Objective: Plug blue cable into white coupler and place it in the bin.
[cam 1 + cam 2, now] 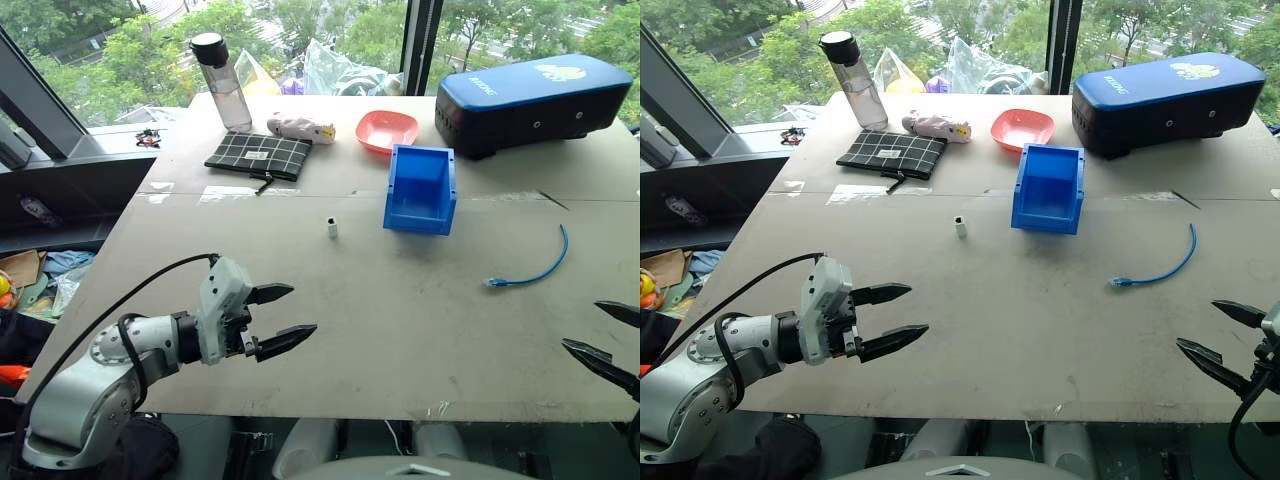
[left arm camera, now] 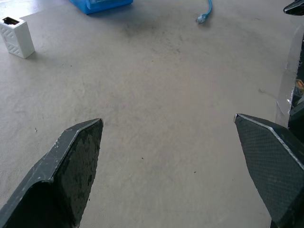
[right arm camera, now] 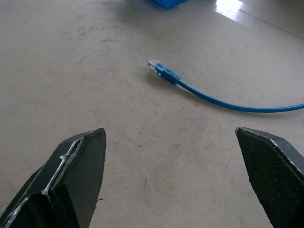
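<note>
Surveying from left to right: the left tool (image 1: 281, 317) hangs over the near left part of the counter (image 1: 400, 330), fingers spread wide and grasping nothing. The white coupler (image 1: 332, 228) stands upright ahead of it and a little toward the centre, well apart from its tips, with the dark socket facing up in the left wrist view. The blue bin (image 1: 420, 189) sits farther ahead, beyond the coupler, sloped front toward the robot. The blue cable (image 1: 530, 270) lies curved on the counter, ahead of the right tool (image 1: 1218, 337) and slightly inboard, its clear plug at the nearer, inner end. The right tool is likewise released and empty.

Assessment: no step is yet done; the opening grasps are in hand. Recommended practice: take the cable just behind the clear plug, so the plug stays stiff and aimable. Take the coupler across its side walls, leaving the socket unobstructed. The coupler is small and light; a glancing finger could tip it.
</note>
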You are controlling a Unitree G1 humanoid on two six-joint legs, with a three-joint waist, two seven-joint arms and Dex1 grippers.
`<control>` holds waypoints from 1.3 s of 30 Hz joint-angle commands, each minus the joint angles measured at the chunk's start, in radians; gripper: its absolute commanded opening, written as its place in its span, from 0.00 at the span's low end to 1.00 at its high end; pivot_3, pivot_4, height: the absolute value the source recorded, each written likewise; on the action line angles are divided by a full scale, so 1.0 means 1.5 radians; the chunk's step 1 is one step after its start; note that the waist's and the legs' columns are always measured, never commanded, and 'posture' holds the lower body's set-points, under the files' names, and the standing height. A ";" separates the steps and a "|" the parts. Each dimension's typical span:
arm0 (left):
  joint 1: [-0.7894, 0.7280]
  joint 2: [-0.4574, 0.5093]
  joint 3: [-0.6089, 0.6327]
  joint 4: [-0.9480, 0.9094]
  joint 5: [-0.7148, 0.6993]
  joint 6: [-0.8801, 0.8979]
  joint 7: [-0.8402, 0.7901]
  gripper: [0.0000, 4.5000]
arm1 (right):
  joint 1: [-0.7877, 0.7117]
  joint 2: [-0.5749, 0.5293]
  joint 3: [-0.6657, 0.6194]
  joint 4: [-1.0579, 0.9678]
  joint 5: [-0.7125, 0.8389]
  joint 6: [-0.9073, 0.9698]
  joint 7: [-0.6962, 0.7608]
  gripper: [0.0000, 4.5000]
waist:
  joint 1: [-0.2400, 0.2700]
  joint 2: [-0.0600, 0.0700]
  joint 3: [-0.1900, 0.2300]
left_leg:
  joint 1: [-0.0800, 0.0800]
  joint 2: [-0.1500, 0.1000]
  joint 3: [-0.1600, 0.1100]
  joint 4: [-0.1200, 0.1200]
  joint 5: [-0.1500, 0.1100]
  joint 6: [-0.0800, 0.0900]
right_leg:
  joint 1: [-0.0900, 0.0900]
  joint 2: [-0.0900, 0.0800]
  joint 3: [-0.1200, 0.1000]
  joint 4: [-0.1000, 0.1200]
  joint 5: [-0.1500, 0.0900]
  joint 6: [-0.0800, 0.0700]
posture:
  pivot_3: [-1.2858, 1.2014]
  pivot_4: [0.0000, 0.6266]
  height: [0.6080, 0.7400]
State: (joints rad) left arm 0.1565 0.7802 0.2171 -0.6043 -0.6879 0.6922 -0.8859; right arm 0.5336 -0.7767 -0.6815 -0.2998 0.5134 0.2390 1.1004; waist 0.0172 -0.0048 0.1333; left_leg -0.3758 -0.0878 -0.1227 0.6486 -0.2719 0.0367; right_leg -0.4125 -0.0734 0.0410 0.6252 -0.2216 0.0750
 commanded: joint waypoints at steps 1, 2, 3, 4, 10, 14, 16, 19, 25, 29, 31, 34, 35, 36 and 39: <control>-0.016 0.001 -0.005 -0.033 -0.020 0.004 0.009 1.00 | -0.043 -0.030 0.011 -0.046 0.024 0.045 -0.026 0.98 | 0.000 0.000 0.000 | 0.000 0.000 0.000 0.000 0.000 0.000 | 0.000 0.000 0.000 0.000 0.000 0.000 | 0.52 0.24 1.00; -0.026 -0.004 -0.012 -0.045 -0.031 0.009 0.014 1.00 | -0.076 -0.055 0.035 -0.070 0.036 0.082 -0.038 0.98 | -0.001 0.000 0.000 | 0.000 0.000 0.000 0.000 0.000 0.000 | 0.000 0.000 0.000 0.000 0.000 0.000 | 0.52 0.24 1.00; -0.035 -0.006 -0.020 -0.056 -0.039 0.012 0.016 1.00 | -0.107 -0.087 0.067 -0.089 0.019 0.108 -0.050 0.98 | -0.004 0.001 0.001 | 0.000 0.000 0.000 0.000 0.000 0.000 | 0.000 0.000 0.000 0.000 0.000 0.000 | 0.52 0.24 1.00; -0.043 -0.004 -0.030 -0.067 -0.042 0.012 0.013 1.00 | -0.143 -0.113 0.099 -0.099 0.015 0.142 -0.061 0.98 | -0.007 0.002 0.002 | 0.000 0.000 0.001 0.001 0.000 0.000 | 0.000 0.000 0.001 0.000 0.000 -0.001 | 0.52 0.24 1.00; -0.078 0.009 -0.067 -0.111 -0.064 0.015 0.005 1.00 | -0.353 -0.194 0.294 -0.049 -0.015 0.231 -0.050 0.98 | 0.002 0.001 0.003 | 0.000 0.001 0.000 0.001 0.001 -0.002 | 0.000 0.001 -0.002 -0.001 0.001 -0.001 | 0.52 0.24 1.00; -0.100 0.009 -0.083 -0.127 -0.071 0.018 0.019 1.00 | -0.478 -0.211 0.441 0.058 -0.097 0.225 -0.009 0.98 | 0.001 0.000 0.003 | -0.002 0.001 0.001 0.001 0.001 -0.002 | 0.000 0.001 -0.003 -0.002 0.001 -0.001 | 0.52 0.24 1.00; -0.106 0.010 -0.086 -0.137 -0.073 0.019 0.025 1.00 | -0.534 -0.205 0.509 0.131 -0.148 0.201 0.018 0.98 | -0.001 -0.001 0.003 | -0.002 0.001 0.001 0.001 0.001 -0.002 | 0.000 0.001 -0.002 -0.003 0.001 -0.001 | 0.52 0.24 1.00; -0.109 0.012 -0.090 -0.144 -0.069 0.017 0.035 1.00 | -0.589 -0.183 0.561 0.222 -0.191 0.176 0.036 0.93 | -0.002 -0.001 0.004 | -0.002 0.001 0.002 0.001 0.001 -0.002 | 0.000 0.001 -0.002 -0.003 0.001 -0.001 | 0.52 0.24 1.00; -0.095 0.008 -0.071 -0.170 -0.079 0.021 0.079 1.00 | -0.649 -0.134 0.615 0.385 -0.266 0.078 0.061 0.37 | -0.004 -0.003 0.002 | 0.000 0.001 0.003 0.001 0.001 -0.002 | 0.000 0.001 -0.001 -0.002 0.001 -0.001 | 0.52 0.24 1.00; -0.083 0.008 -0.068 -0.181 -0.083 0.024 0.104 1.00 | -0.644 -0.119 0.608 0.388 -0.268 0.048 0.077 0.01 | -0.004 -0.006 0.000 | 0.000 0.001 0.002 0.002 0.001 -0.002 | 0.001 0.001 0.000 -0.001 0.002 -0.002 | 0.52 0.24 1.00; -0.081 0.005 -0.068 -0.179 -0.079 0.021 0.115 1.00 | -0.629 -0.114 0.603 0.355 -0.261 0.039 0.083 0.01 | -0.003 -0.007 0.000 | 0.001 0.001 0.003 0.002 0.001 -0.002 | 0.001 0.001 0.000 -0.001 0.002 -0.002 | 0.52 0.24 1.00; -0.078 0.006 -0.075 -0.165 -0.033 -0.005 0.126 1.00 | -0.601 -0.090 0.601 0.256 -0.246 0.058 0.078 0.01 | -0.005 -0.007 0.000 | 0.001 0.001 0.002 0.002 0.001 -0.003 | 0.001 0.001 0.000 -0.001 0.002 -0.002 | 0.52 0.24 1.00; -0.074 0.005 -0.077 -0.158 -0.012 -0.019 0.128 1.00 | -0.595 -0.076 0.608 0.215 -0.247 0.073 0.069 0.01 | -0.006 -0.007 0.000 | 0.001 0.002 0.003 0.002 0.000 -0.003 | 0.001 0.002 0.000 -0.001 0.002 -0.002 | 0.52 0.24 1.00; -0.069 0.004 -0.078 -0.150 0.004 -0.031 0.129 1.00 | -0.590 -0.064 0.615 0.179 -0.250 0.088 0.061 0.01 | -0.009 -0.007 0.000 | 0.002 0.002 0.003 0.001 0.000 -0.004 | 0.001 0.002 0.000 -0.001 0.002 -0.002 | 0.52 0.24 1.00; -0.061 0.009 -0.086 -0.116 0.041 -0.065 0.110 1.00 | -0.605 -0.009 0.672 0.107 -0.296 0.137 0.024 0.01 | -0.013 -0.006 0.000 | 0.003 0.003 0.003 0.000 -0.001 -0.005 | 0.000 0.003 0.001 0.000 0.001 -0.002 | 0.52 0.24 1.00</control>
State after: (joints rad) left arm 0.0640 0.7899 0.0869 -0.7952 -0.6617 0.6379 -0.7019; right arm -0.3640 -0.8343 0.2454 -0.0676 0.0960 0.4048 1.1600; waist -0.0023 -0.0145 0.1336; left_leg -0.3712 -0.0825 -0.1188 0.6483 -0.2729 0.0292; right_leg -0.4117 -0.0680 0.0423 0.6251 -0.2194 0.0720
